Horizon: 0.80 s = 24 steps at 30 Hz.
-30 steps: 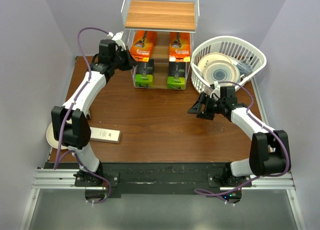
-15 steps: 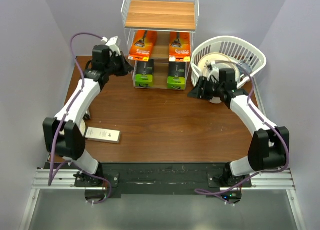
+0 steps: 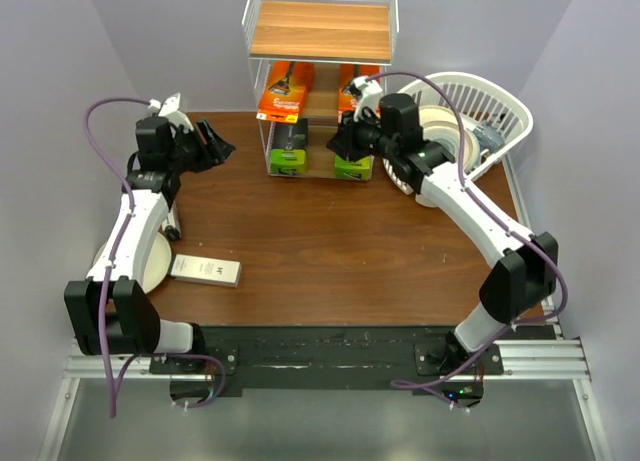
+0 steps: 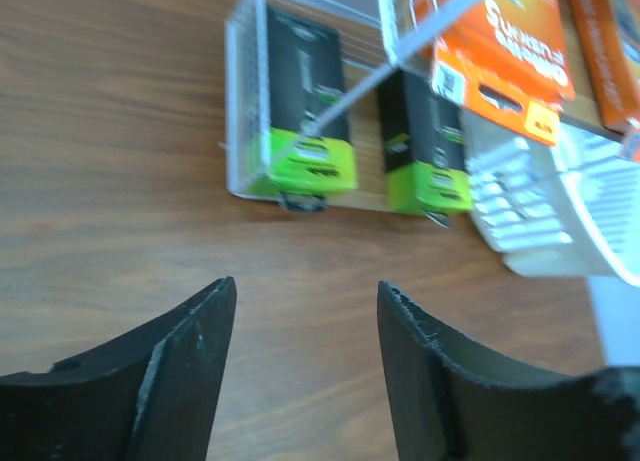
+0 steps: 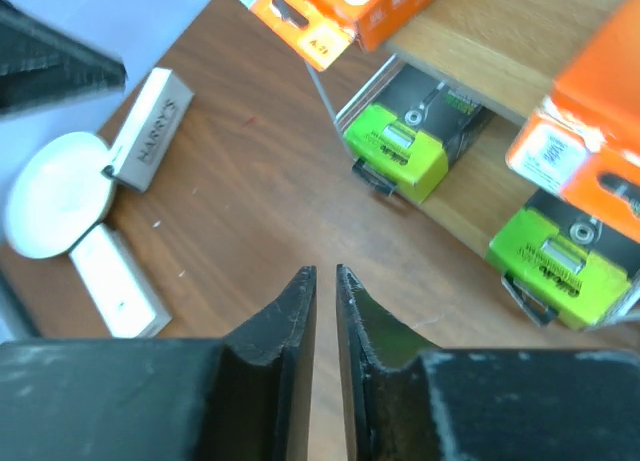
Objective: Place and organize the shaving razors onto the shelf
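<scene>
Where the shelf stands: at the far edge of the brown tabletop [image 3: 330,241]; the shelf [image 3: 320,31] is a tall white wire rack with light wooden boards.
Orange cards: one orange card [image 3: 287,89] and the other orange card [image 5: 600,121] lie side by side on the middle board.
Black boxes: the left black box [image 3: 289,146] and the right black box [image 3: 352,161] sit on the bottom board, with their lime-green ends facing the arms.
White boxes: both are off the shelf, flat on the tabletop at the near left. The lettered white box [image 5: 150,129] reads HARRY'S. The plain white box [image 5: 118,281] lies close by. Each is just beside a round cream plate [image 5: 55,196].
Left hand: the left hand [image 4: 305,289] hangs above the tabletop to the left of the shelf. Its fingers are spread wide with nothing between them.
Right hand: the right hand [image 5: 323,273] is in front of the shelf's right side. Its fingers are pressed almost together, with only a thin slit between them, and they pinch nothing.
Basket: a white slotted basket [image 3: 500,96] stands to the right of the shelf.
</scene>
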Each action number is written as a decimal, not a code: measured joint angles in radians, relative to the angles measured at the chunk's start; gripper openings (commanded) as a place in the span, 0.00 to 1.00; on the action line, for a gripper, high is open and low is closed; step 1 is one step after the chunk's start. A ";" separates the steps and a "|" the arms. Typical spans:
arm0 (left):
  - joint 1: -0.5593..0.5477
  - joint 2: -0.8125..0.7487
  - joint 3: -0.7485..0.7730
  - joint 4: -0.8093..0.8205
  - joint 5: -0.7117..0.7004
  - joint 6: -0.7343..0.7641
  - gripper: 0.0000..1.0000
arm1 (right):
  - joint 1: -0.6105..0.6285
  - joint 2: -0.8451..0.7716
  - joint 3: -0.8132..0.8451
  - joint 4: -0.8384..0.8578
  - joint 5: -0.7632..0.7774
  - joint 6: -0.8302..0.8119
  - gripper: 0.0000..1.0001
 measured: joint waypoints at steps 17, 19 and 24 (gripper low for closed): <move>0.032 0.246 -0.147 0.804 0.338 -0.687 0.63 | 0.079 -0.028 -0.079 -0.076 0.118 -0.137 0.47; 0.032 0.286 -0.109 0.855 0.346 -0.724 0.62 | 0.079 -0.051 -0.120 -0.097 0.122 -0.164 0.48; 0.023 0.373 -0.015 0.923 0.356 -0.783 0.61 | 0.071 -0.076 -0.203 -0.116 0.137 -0.219 0.48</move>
